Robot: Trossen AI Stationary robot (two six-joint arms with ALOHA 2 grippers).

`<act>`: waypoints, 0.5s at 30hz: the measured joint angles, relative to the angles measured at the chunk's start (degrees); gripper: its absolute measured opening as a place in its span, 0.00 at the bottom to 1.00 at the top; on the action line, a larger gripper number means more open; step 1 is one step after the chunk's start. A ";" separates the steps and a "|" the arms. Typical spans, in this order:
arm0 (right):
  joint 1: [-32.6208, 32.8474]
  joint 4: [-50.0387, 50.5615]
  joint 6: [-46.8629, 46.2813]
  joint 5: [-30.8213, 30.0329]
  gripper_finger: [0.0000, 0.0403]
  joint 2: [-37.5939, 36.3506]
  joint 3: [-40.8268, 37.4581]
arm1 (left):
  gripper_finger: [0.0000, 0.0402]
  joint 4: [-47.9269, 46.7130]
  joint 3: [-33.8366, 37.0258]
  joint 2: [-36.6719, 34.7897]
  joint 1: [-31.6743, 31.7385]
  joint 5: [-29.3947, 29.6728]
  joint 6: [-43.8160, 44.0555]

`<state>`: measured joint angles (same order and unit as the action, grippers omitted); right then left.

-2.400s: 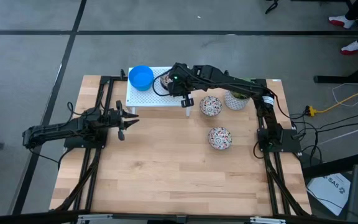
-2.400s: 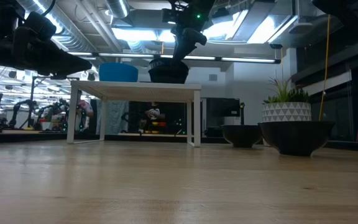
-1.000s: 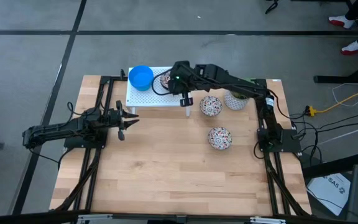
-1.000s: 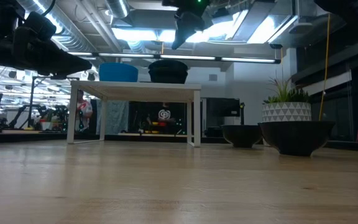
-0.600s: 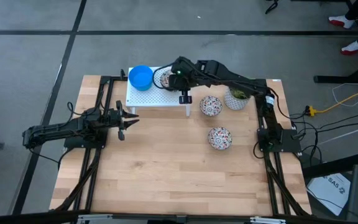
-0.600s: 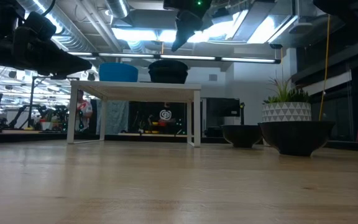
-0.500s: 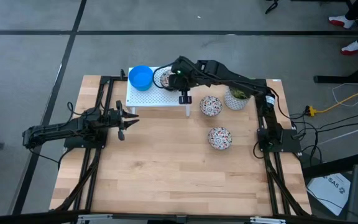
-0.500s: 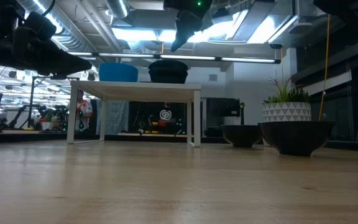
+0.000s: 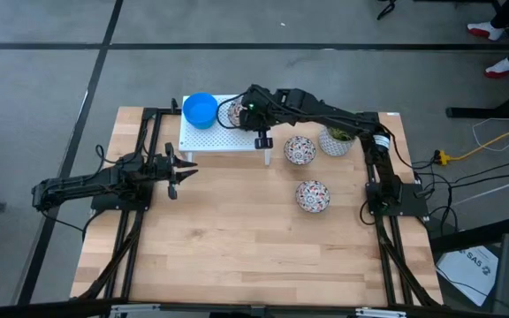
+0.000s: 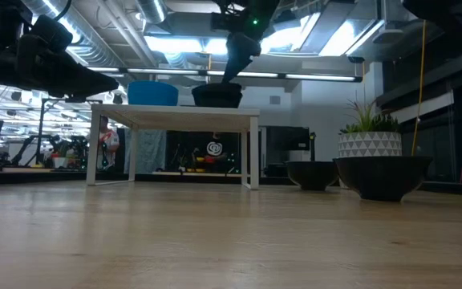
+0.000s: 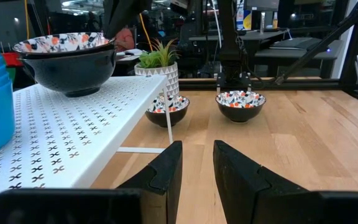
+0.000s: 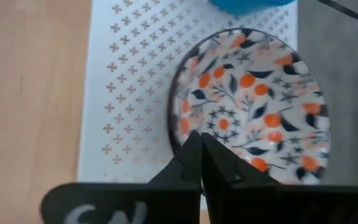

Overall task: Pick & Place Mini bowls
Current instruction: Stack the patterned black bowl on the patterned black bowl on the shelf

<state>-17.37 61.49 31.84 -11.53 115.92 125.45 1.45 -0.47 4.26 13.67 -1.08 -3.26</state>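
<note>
A white perforated stand point(image 9: 219, 140) sits at the table's far side. On its top rest a stack of blue mini bowls point(image 9: 201, 109) and two nested floral mini bowls point(image 11: 67, 59). My right gripper point(image 12: 200, 140) is shut and slants down over the top floral bowl point(image 12: 253, 109), its tips at the rim nearest the arm. Two more floral bowls point(image 9: 300, 149) point(image 9: 313, 195) stand on the table to the right of the stand. My left gripper point(image 9: 182, 172) waits open and level at the table's left, touching nothing. My right gripper's shut fingertips point(image 12: 194, 149) come from above, slanting down from the table's right, just inside the top floral bowl's rim point(image 12: 179, 118). I cannot tell whether they touch it. The bowl sits upright in the lower bowl on the stand.
A white pot with a green plant point(image 9: 336, 141) stands right of the stand, close to the farther floral bowl. The stand's legs point(image 10: 253, 152) lift its top well above the wood. The near half of the table point(image 9: 237, 247) is bare wood.
My right gripper has come down from just above the floral bowls and now stands over their rim again. The bowls and the left arm have kept still.
</note>
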 joint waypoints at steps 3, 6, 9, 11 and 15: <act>0.00 0.22 0.42 -1.67 0.01 0.02 2.23 | 0.21 0.00 -0.02 0.01 -0.02 0.00 0.01; 0.02 0.85 0.76 -2.40 0.00 -0.09 4.63 | 0.21 0.00 -0.02 0.01 0.00 0.00 -0.01; -0.13 1.44 0.78 -3.81 0.00 -0.09 5.67 | 0.21 0.00 0.00 0.00 -0.01 0.00 0.01; -0.75 2.06 0.75 -5.97 0.00 -0.09 5.68 | 0.21 0.00 -0.02 -0.01 0.00 0.00 0.01; -3.45 5.42 -0.77 -4.59 0.00 -0.09 5.51 | 0.21 0.00 0.00 -0.01 -0.01 0.00 0.02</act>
<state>-20.81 66.91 31.07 -16.12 115.83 130.96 1.45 -0.47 4.25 13.67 -1.08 -3.24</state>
